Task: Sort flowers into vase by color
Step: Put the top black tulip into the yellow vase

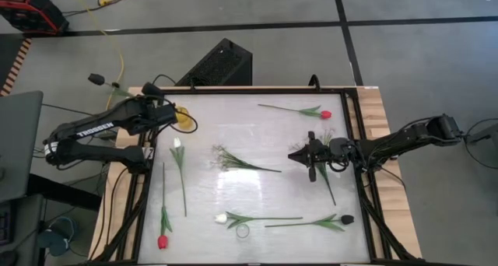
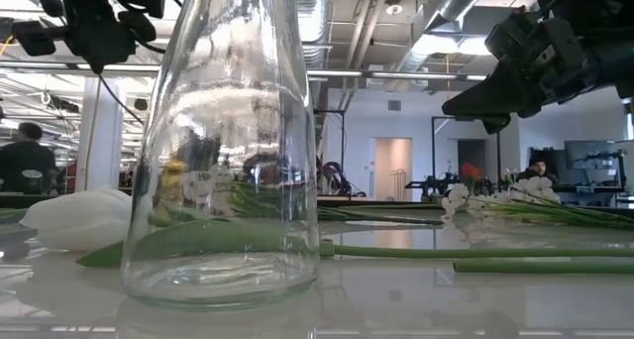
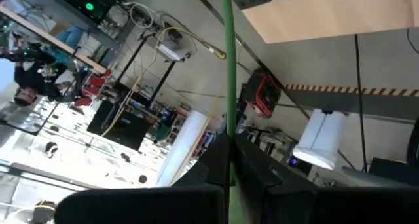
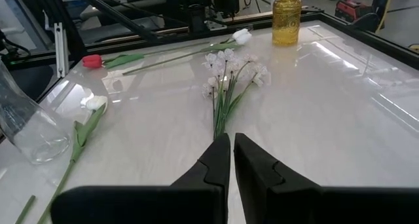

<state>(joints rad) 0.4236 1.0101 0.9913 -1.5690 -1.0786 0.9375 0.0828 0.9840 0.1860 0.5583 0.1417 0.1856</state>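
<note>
1. Between the left gripper's (image 3: 229,142) dark fingers, 1 thin, smooth green stem (image 3: 227,67) runs straight out ahead. The fingers are closed tight on it.
2. The left arm is folded at the table's far left corner. Its claw is raised off the surface, and the dark tulip (image 1: 96,78) head on the stem lies beyond the table edge.
3. The right gripper (image 4: 232,140) is raised above the glossy white table (image 4: 340,112), with the arm stretched in from the right edge. Its fingers are nearly together, with only a thin slit between them and nothing in it.
4. Directly ahead of the right claw lies a sprig of tiny white blossoms (image 4: 229,70). Its bunched stems end just in front of the fingertips.
5. Farther ahead of the sprig lie a red tulip (image 4: 92,61) and an amber bottle (image 4: 286,8).
6. To one side of the right claw lies a white tulip (image 4: 95,103) with a broad leaf. Beside it stands the clear glass vase (image 2: 228,180), wide at the base, narrow at the neck and upright.
</note>
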